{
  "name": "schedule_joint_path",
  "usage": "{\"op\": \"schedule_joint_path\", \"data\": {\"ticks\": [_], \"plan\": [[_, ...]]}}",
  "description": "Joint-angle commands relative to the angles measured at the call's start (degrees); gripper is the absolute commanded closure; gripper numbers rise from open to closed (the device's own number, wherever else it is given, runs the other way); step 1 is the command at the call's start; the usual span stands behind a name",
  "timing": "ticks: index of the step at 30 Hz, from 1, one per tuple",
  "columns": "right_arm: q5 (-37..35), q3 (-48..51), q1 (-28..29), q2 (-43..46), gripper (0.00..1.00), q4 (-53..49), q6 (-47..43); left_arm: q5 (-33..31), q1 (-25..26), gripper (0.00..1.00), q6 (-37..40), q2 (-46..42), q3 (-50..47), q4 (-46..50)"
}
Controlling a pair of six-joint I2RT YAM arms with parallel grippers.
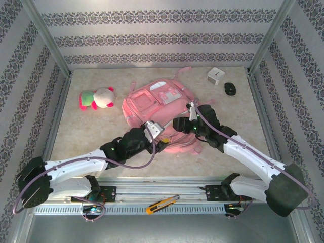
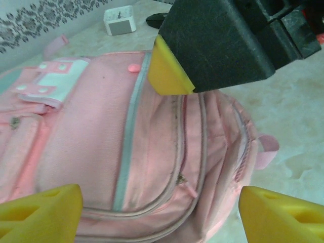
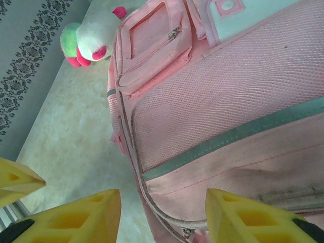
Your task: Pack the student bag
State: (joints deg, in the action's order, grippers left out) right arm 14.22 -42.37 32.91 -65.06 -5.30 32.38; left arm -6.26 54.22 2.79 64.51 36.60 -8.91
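- Two robot arms meet over the student bag [image 1: 157, 104], which lies flat with its front pockets up in the middle of the table [image 1: 86, 136]. Its near end sits beneath both wrists.
- The left gripper [image 2: 161, 215] hangs over that near end with its jaws spread wide, holding nothing. Pink fabric and a zip line show in the gap.
- The right gripper [image 3: 162, 217] has its jaws about half apart astride the bag's seamed edge. They do not pinch any fabric.
- The zips in view look closed, so packing appears barely begun. A plush toy [image 1: 96, 98] lies well apart to the left.
- First risk: the grippers sit close together above the same patch, so a careless reach could knock one into the other.
- Second risk: a pull on a zip could bunch the soft fabric, or slide the whole bag across the smooth tabletop, if the other arm is not steadying it.
- Third risk: a wide jaw closing blind could catch a fold or the loose strap [image 2: 266, 151] instead of the small zip pull [image 2: 179, 178].
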Motion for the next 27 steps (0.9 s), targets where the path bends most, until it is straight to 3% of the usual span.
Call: {"op": "schedule_joint_path", "data": {"ticks": [1, 12, 14, 20, 27], "plan": [[-0.1, 0.3, 1.0, -1.0, 0.53, 3.2, -0.4, 1.1, -2.5, 0.19, 10.8, -2.0, -0.9, 6.8], [-4.6, 1.2, 3.4, 1.2, 0.53, 3.3, 0.1, 7.8, -4.0, 0.15, 28.8, 10.5, 6.9, 13.0], [-5.4, 1.9, 3.3, 2.0, 0.53, 2.9, 0.4, 12.0, -4.0, 0.15, 32.5, 11.3, 7.2, 12.0], [-6.4, 3.6, 3.4, 4.0, 0.52, 2.7, 1.8, 15.9, -6.0, 0.14, 39.0, 12.9, 5.8, 6.4], [-4.6, 4.6, 3.7, 4.3, 0.52, 3.1, 2.7, 23.9, -11.4, 0.15, 42.7, 11.6, 5.2, 7.3]]}}
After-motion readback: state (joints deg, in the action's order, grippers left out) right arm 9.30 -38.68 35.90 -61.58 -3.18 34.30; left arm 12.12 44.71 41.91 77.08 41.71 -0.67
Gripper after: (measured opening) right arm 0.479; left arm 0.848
